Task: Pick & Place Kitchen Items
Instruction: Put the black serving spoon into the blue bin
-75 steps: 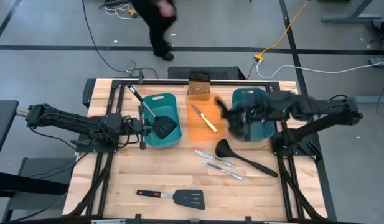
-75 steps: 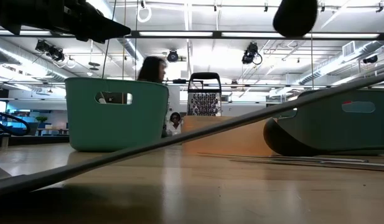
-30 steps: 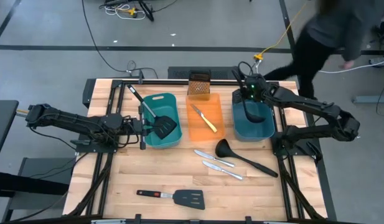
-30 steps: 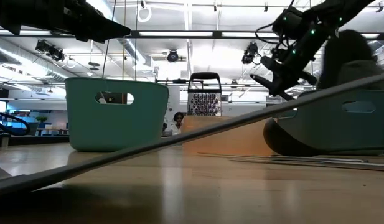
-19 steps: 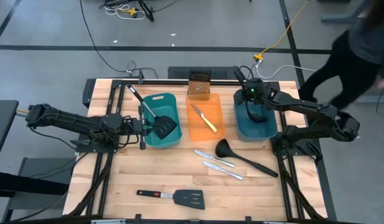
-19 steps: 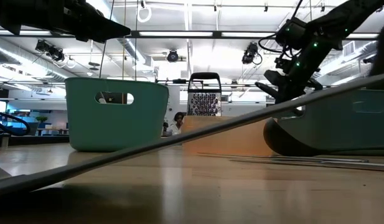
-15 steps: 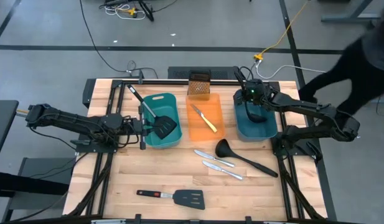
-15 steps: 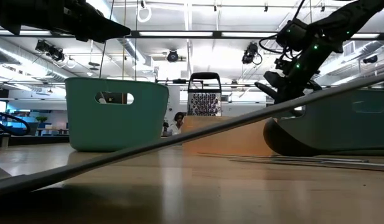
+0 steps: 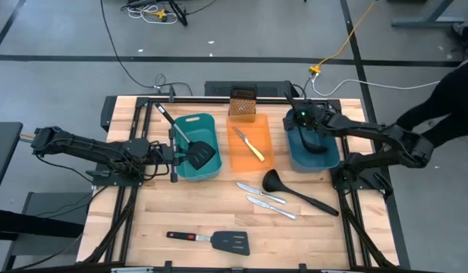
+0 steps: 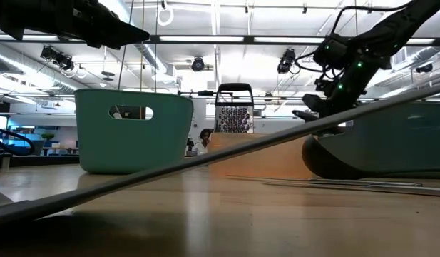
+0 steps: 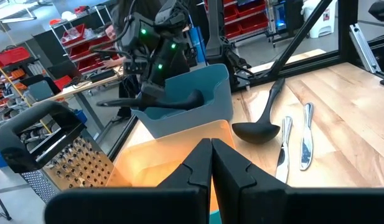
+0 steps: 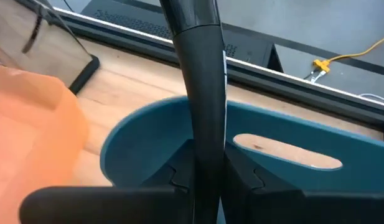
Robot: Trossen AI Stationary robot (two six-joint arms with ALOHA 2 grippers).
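My right gripper (image 9: pixel 304 123) is shut on a black ladle (image 11: pixel 148 101) above the right teal tub (image 9: pixel 326 161). The ladle lies about level, its bowl (image 11: pixel 193 98) over the tub. My left gripper (image 11: pixel 211 151) is shut and empty beside the left teal tub (image 9: pixel 190 168), which holds a black slotted spatula (image 9: pixel 201 154). On the table lie a second black ladle (image 9: pixel 294 190), two silver knives (image 9: pixel 261 192) (image 9: pixel 272 207) and a red-marked black spatula (image 9: pixel 212 241). A yellow-handled knife (image 9: pixel 249 145) lies on the orange tray (image 9: pixel 241 161). My right gripper pinches the ladle's handle (image 12: pixel 207 140) between its two fingers (image 12: pixel 179 175), about midway along it. The fingers come from above, pointing down, and lie across the handle. The ladle is lifted clear and about level, over the tub.
A brownish box grater (image 9: pixel 243 103) stands at the far edge behind the orange tray. A person (image 9: pixel 446 98) is beyond the table's right side. Bare wood shows at the near left (image 9: pixel 150 212).
My right gripper has gone down a long way toward the right teal tub with the ladle, which has tipped from slanting to about level. A person has walked past the table's far right corner toward the right.
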